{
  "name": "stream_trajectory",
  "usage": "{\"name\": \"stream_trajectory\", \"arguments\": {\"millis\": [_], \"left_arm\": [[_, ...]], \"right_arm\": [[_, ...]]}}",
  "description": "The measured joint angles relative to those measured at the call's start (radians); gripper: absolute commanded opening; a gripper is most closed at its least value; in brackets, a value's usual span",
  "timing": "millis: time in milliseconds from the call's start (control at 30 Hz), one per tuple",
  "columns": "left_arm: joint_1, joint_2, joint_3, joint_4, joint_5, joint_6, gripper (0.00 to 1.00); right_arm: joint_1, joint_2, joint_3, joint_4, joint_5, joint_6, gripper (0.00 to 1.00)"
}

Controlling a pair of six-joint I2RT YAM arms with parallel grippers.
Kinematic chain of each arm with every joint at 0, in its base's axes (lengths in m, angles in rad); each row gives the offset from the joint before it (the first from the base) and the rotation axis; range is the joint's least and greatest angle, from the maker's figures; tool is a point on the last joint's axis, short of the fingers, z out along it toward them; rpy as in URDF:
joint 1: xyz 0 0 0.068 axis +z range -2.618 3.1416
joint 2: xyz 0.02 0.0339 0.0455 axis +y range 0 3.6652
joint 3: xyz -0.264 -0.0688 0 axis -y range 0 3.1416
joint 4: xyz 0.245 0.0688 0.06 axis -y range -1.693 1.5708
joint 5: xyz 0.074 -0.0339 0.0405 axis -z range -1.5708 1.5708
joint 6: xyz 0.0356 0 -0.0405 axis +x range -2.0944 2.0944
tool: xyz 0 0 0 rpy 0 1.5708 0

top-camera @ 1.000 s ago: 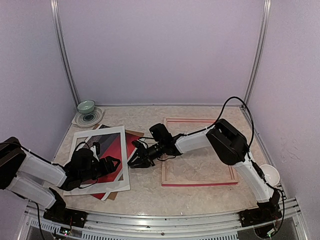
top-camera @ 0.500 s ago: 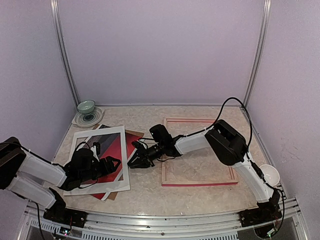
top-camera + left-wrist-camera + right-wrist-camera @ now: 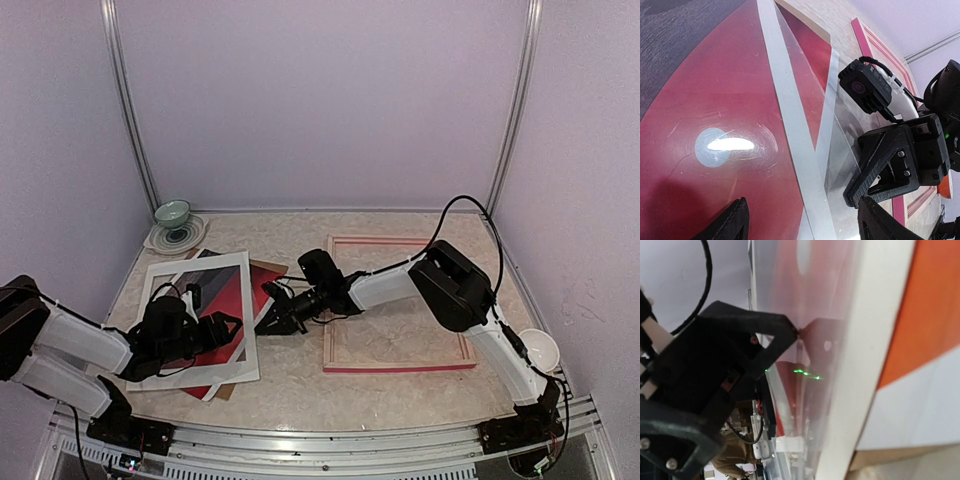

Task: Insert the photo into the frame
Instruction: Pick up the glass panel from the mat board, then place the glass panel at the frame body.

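The photo point(image 3: 222, 296), red with dark water, lies at the left under a white mat board point(image 3: 200, 268). In the left wrist view its white sun point(image 3: 722, 147) shows, with a clear sheet point(image 3: 840, 150) over its right part. The frame point(image 3: 400, 367) lies flat to the right with nothing inside it. My left gripper point(image 3: 228, 328) hovers open over the photo, its fingertips point(image 3: 732, 224) apart. My right gripper point(image 3: 268, 312) is shut at the right edge of the mat and clear sheet. One finger point(image 3: 740, 340) shows beside the sheet's edge; the other is hidden.
A brown backing board point(image 3: 268, 268) sticks out from under the stack. A green bowl point(image 3: 172, 213) on a plate stands at the back left. A white bowl point(image 3: 540, 348) sits at the right edge. Walls close in on three sides.
My right gripper has crept a little to the left, closer onto the edge of the stack. The left arm, the photo and the frame have not moved.
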Motion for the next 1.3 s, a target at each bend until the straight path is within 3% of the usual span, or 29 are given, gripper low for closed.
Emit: {"name": "stream_trajectory", "arguments": {"millis": [333, 700, 1300], "left_arm": [[-0.018, -0.150, 0.043, -0.114, -0.001, 0.003, 0.82], [-0.028, -0.428, 0.134, -0.300, -0.063, 0.035, 0.83], [-0.030, -0.371, 0.134, -0.346, -0.080, 0.055, 0.84]], "right_arm": [[-0.003, -0.026, -0.050, 0.017, 0.003, -0.004, 0.00], [-0.056, -0.208, -0.225, 0.021, 0.014, -0.052, 0.00], [-0.181, -0.510, -0.662, 0.054, 0.042, -0.171, 0.00]]}}
